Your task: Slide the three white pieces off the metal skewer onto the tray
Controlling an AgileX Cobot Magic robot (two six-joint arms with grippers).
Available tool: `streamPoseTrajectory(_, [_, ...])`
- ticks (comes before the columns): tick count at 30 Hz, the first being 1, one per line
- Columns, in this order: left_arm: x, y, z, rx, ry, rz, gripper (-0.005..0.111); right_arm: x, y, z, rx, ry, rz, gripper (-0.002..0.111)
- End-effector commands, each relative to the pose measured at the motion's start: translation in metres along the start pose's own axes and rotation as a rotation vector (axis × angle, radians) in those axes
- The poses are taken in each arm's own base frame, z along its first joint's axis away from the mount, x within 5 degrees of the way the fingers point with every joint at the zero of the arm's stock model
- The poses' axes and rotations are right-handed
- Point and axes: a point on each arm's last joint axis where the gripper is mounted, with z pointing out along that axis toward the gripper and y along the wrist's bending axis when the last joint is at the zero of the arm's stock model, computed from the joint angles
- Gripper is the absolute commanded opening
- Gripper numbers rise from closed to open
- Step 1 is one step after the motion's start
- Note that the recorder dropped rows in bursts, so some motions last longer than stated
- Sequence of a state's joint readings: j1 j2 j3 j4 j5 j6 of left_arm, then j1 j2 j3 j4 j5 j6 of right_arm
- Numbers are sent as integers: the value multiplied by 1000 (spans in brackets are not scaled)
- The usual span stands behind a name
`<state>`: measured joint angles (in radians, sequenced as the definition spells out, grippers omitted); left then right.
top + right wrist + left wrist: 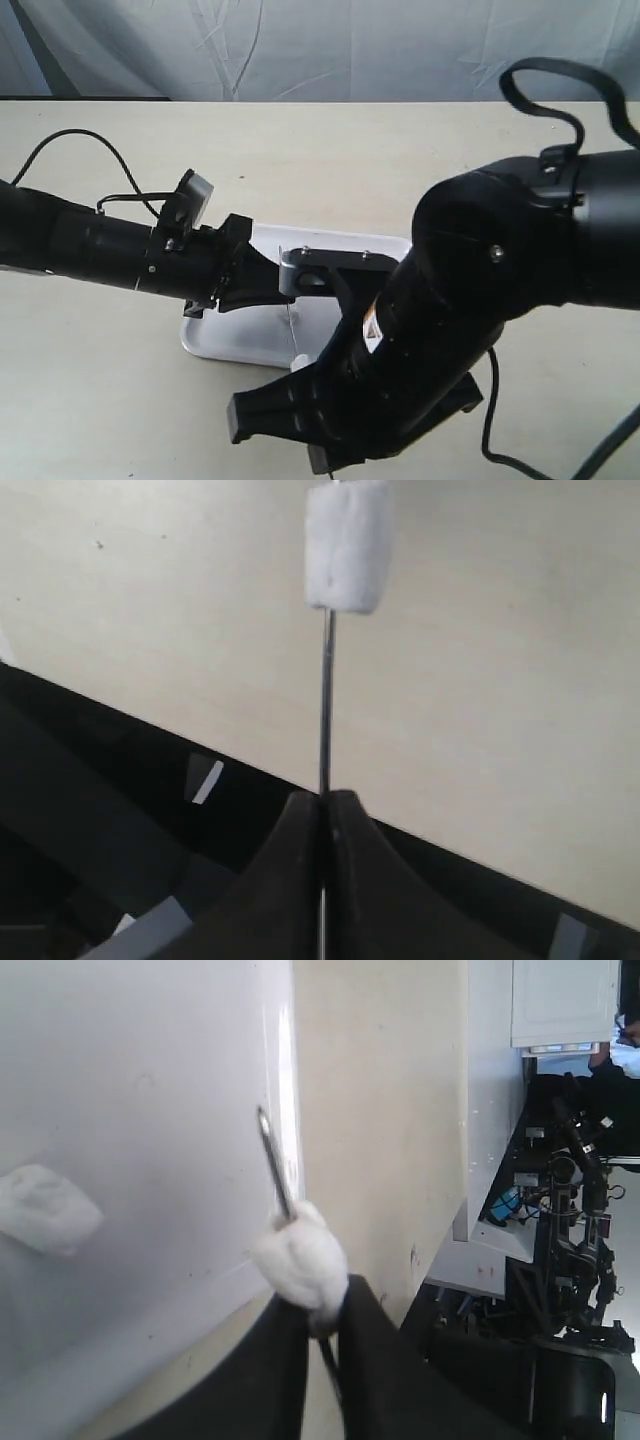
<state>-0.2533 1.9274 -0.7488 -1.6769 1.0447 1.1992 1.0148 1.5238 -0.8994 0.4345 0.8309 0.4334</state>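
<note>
1. The metal skewer is a very thin, straight, silver-grey rod with a pointed tip. In the exterior view it stands nearly upright over the tray.
2. The tray is smooth, glossy white plastic. It is flat and rectangular, with rounded corners and a low raised rim, and it lies on a matte beige tabletop.
3. Inside the tray lies the loose piece, a soft, rumpled white lump resting on the tray floor, well apart from the rod.
4. The front piece is a puffy, slightly squashed white chunk threaded on the rod. A bare stretch of metal runs beyond it to the tip, which sits near the tray's rim.
5. The rear piece is blockier, with rounded edges and a fuzzy surface. It is also threaded on the rod and sits apart from the right fingers.
6. The left end effector has smooth black fingers drawn narrow. They pinch the base of the front piece, and the rod runs through the slit between them.
7. The right end effector has tapered black fingers pressed together, clamping the rod.
</note>
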Motion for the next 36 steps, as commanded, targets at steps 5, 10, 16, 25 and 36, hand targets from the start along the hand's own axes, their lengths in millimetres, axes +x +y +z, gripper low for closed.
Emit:
streamPoseTrajectory(5, [-34,8,-5,-169,-179,16,13,34,-5,-29,78,165,-4,-1])
streamPoseTrajectory(10, [-34,8,-5,-172,-183,-10,26,35,-5,-30,78,170,1,-1])
streamPoseTrajectory(16, [-36,9,-5,-188,-197,-40,36,42,-8,-32,115,248,2,-1])
streamPoseTrajectory(25, [-31,-1,-3,-72,-148,-51,36,30,-28,-43,322,58,-37,-1])
streamPoseTrajectory(36, [-24,-14,-2,64,-58,-31,36,-14,-22,-14,301,-224,-101,-1])
